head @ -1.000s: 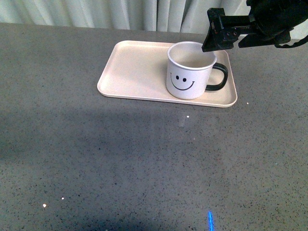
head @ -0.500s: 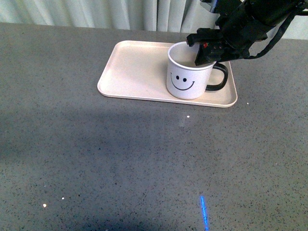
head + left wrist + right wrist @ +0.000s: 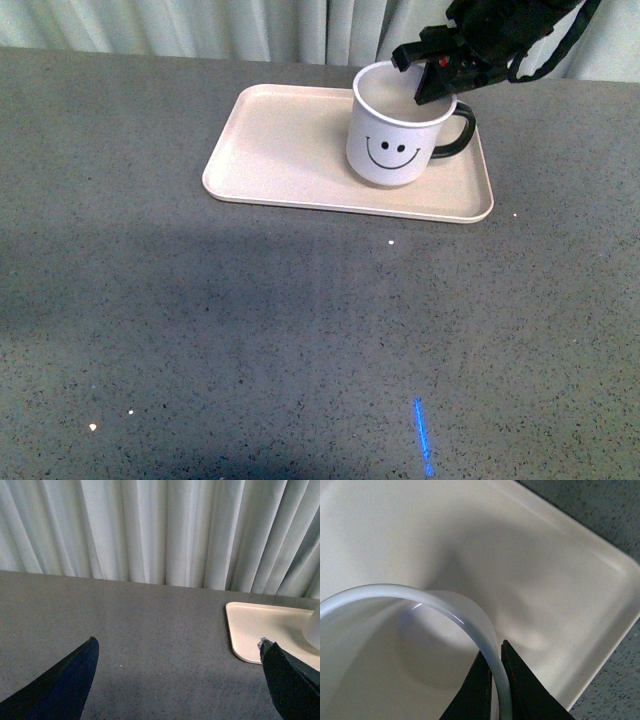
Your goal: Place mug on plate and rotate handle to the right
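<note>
Looking from here, most of the job seems done. The mug (image 3: 392, 140) is held just above the plate (image 3: 280, 140), over its right half & near the right end, w/ the handle (image 3: 456, 132) sticking out to the right, maybe a touch toward the back. The mug looks very slightly tipped in the front view.

The right gripper (image 3: 432, 88) is clamped on the mug's rim (image 3: 385, 589) at the handle side. In the right wrist view one finger (image 3: 522, 690) is outside the wall & the other inside, w/ the thin white wall pinched between them.

What's left, by my guess: set the mug down, maybe a last small twist, then let go & pull the arm clear w/o dragging the mug along.

The left gripper (image 3: 177, 641) hovers over the desk (image 3: 300, 330) well away from the plate, jaws wide apart, nothing in them. A pale curtain (image 3: 150, 530) hangs behind.

Mug: white, cylindrical, thin rolled rim, empty inside as far as I can see. A black smiley face (image 3: 392, 152) is turned to the front, & the handle is a thick glossy black loop. Plate: pale pink-beige, rectangular, rounded corners, low rim, much wider than the mug.
</note>
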Tool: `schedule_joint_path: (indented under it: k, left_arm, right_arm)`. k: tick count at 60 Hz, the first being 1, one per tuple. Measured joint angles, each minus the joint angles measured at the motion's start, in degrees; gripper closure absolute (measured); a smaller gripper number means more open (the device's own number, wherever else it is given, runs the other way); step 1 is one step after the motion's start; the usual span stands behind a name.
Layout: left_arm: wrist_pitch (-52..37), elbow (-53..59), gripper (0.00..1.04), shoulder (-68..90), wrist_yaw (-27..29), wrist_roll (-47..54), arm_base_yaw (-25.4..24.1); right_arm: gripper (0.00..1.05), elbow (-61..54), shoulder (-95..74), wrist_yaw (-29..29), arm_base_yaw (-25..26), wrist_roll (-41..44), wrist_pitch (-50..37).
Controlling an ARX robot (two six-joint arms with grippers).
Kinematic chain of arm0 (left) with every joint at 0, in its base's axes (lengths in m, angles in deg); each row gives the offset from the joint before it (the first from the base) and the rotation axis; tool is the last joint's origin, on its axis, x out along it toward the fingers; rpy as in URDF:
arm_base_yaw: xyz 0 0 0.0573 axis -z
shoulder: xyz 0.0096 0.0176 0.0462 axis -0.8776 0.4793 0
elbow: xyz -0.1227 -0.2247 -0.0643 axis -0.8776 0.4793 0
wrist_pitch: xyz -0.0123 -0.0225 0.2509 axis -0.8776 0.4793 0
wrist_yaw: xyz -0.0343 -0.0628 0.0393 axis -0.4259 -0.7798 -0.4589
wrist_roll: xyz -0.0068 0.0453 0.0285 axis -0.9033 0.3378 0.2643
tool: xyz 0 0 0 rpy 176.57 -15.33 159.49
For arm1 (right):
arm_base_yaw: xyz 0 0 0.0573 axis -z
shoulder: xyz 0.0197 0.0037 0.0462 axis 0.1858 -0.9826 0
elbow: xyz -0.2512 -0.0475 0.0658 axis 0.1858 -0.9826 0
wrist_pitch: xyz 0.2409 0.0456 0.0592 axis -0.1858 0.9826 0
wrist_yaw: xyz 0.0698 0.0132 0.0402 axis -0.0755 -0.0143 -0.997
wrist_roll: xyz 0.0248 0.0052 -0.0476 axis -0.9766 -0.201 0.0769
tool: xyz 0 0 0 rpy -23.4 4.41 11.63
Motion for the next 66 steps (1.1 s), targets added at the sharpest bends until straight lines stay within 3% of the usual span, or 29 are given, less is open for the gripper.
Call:
schedule_joint_path:
  k: [12, 38, 58, 66]
  left_arm:
    - [0.0, 0.0, 0.09, 0.0, 0.0, 0.0, 0.0]
    - [0.0, 0.0, 0.09, 0.0, 0.0, 0.0, 0.0]
    - [0.0, 0.0, 0.09, 0.0, 0.0, 0.0, 0.0]
    - [0.0, 0.0, 0.09, 0.0, 0.0, 0.0, 0.0]
  right_arm:
    - [1.03, 2.6, -0.8, -0.1, 0.2, 5.0, 2.5]
    - [1.02, 1.4, -3.1, -0.5, -0.8, 5.0, 1.8]
    - [0.53, 0.6, -1.7, -5.0, -0.2, 5.6, -2.7]
    - [0.32, -2.4, 3.4, -7.4, 0.7, 6.3, -8.6]
